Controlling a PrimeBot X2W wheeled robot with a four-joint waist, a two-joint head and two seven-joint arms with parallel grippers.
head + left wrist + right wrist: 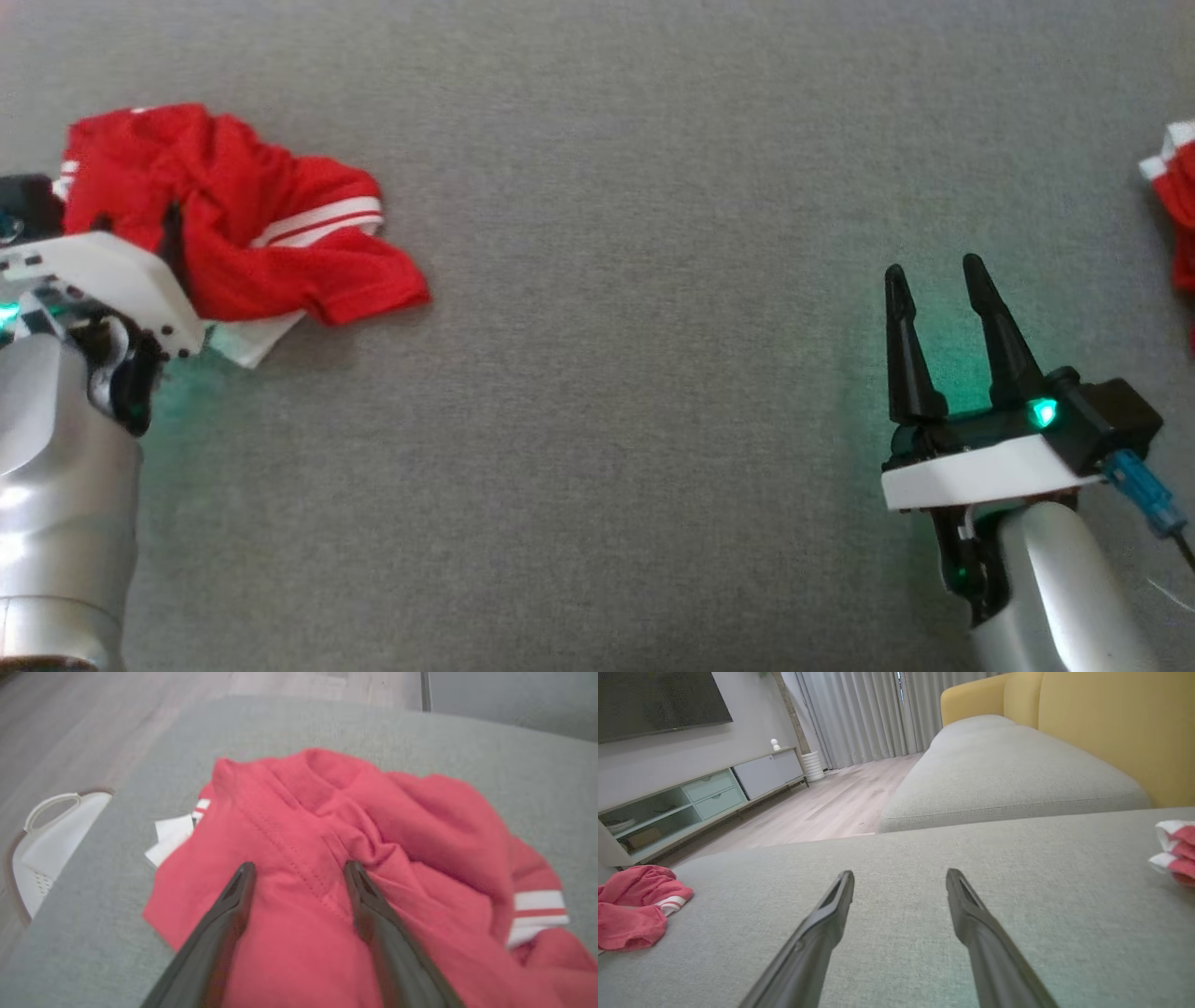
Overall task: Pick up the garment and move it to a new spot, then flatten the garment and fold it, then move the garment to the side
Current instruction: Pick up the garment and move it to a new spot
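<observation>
The garment is a red shirt with white sleeve stripes, lying crumpled at the left of the grey cushion. A white piece sticks out from under it. My left gripper hangs over the garment's near-left part. In the left wrist view its two dark fingers stand open over the red fabric, the left gripper holding nothing; whether the tips touch the cloth I cannot tell. My right gripper is open above bare cushion at the lower right, far from the garment.
A second red-and-white cloth lies at the cushion's right edge. A white basket stands on the wooden floor beside the cushion's edge. A yellow sofa back rises to the right, and a low cabinet stands across the room.
</observation>
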